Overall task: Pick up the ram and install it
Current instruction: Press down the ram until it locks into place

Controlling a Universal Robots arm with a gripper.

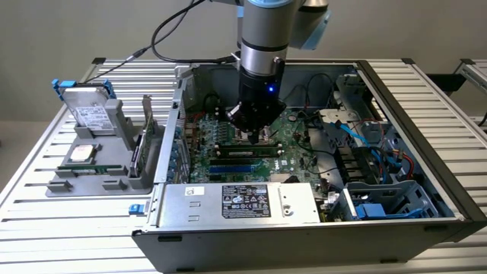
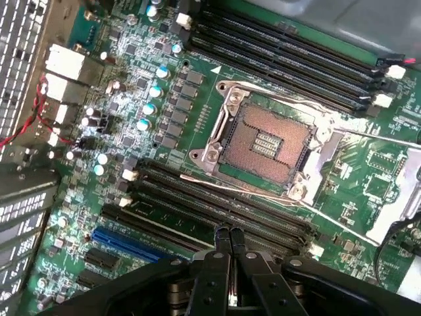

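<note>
Fingers (image 2: 229, 240) together, empty, over the slots (image 2: 217, 207) at 6 o'clock of the socket (image 2: 266, 141); ram (image 1: 247, 151) seated, case walls well clear.

The ram (image 1: 245, 151), a long green stick with dark chips, sits level along a black motherboard slot just below my gripper (image 1: 255, 136).

The gripper (image 2: 229, 238) has its 2 black fingers (image 2: 222, 245) pressed together, tips hanging over the black memory slots (image 2: 217, 204) of the green motherboard (image 2: 197, 105). Just beyond those slots sits the open processor socket (image 2: 266, 141) in its silver frame. A blue slot (image 2: 128, 245) lies beside the black ones.
</note>
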